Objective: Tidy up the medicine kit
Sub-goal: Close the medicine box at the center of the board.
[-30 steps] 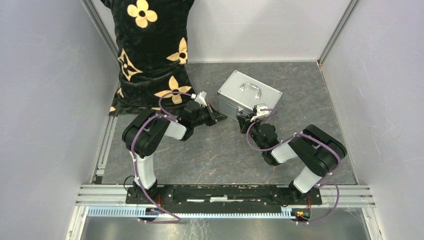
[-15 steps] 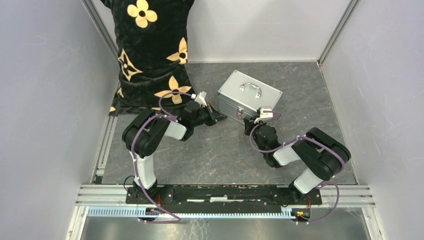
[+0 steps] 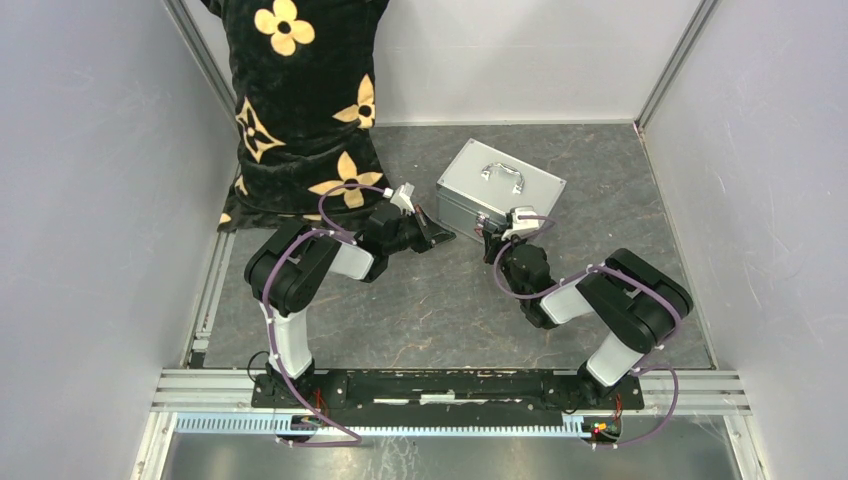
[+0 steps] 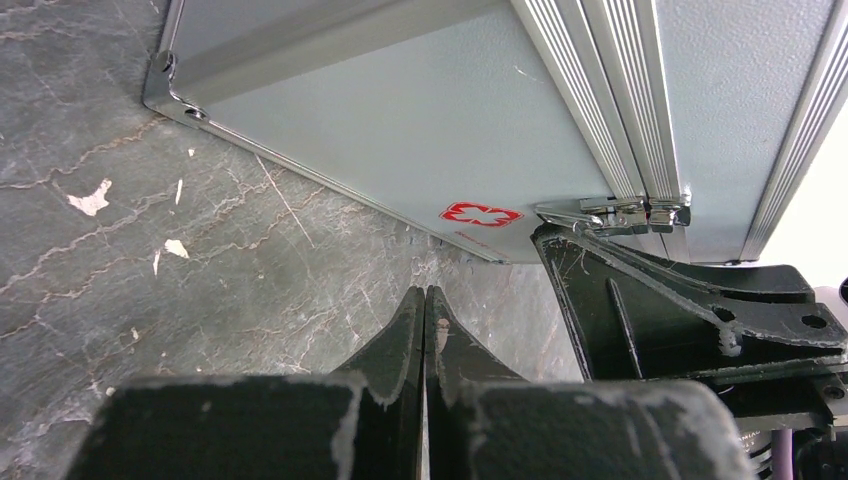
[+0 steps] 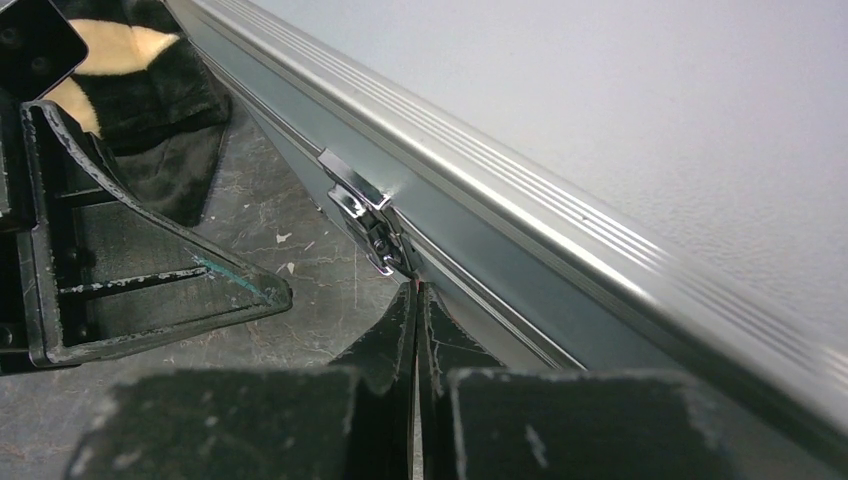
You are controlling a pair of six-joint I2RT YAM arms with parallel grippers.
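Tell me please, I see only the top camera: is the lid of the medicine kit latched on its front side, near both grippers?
Observer: Yes. The left wrist view shows a chrome latch lying flat across the seam of the medicine kit, and the lid is down.
Operator: Where is the right gripper relative to it?
Observer: The right gripper is shut, its tips just under the latch's lower end. I cannot tell whether they touch.
Operator: And the left one?
Observer: The left gripper is shut too. Its tips are over the bare table, with a gap to the kit's wall.
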